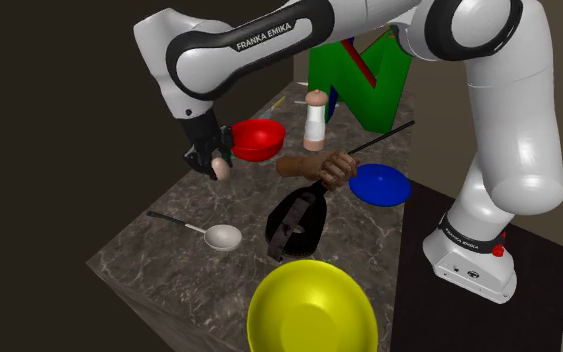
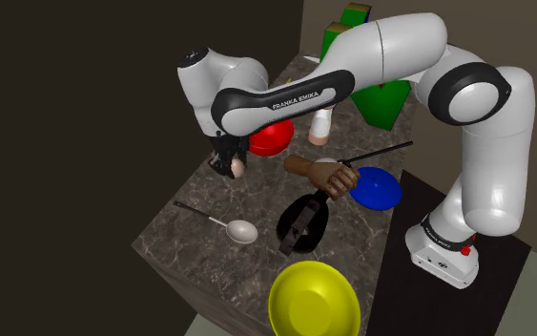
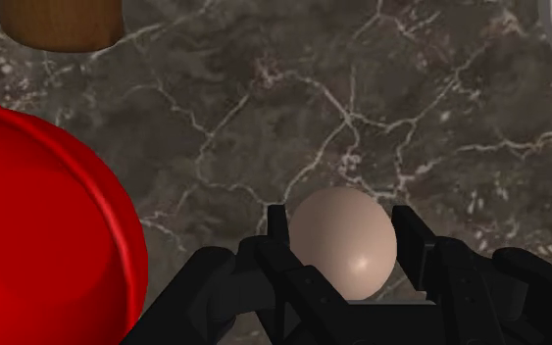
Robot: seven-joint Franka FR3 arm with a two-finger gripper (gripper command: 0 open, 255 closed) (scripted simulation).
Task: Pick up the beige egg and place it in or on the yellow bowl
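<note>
One egg (image 3: 344,245) in claw (image 3: 342,223), above countertop (image 3: 381,88).

bowls: 2, a red bowl (image 1: 258,138) and a yellow bowl (image 1: 311,310)
shallow dishes: 1, a blue dish (image 1: 380,185)
eggs: 1, a beige egg (image 3: 344,240)
spoons: 1, a pale spoon (image 1: 219,236)
bottles: 1, a white bottle (image 1: 315,120) with a beige cap
letter shapes: 1, a green N block (image 1: 359,80) with red and blue parts
brown things: 1, a brown object (image 1: 314,167), kind unclear
black things on the desk: 2, a black scoop-like object (image 1: 297,225) and a thin black rod (image 1: 384,138)
desks: 1, a dark marbled desk (image 1: 169,255)
arms: 1, a white arm (image 1: 489,120)
tools: 1, a black tool (image 1: 216,168)
fingers (image 3: 276,230) on the tool: 2
</note>
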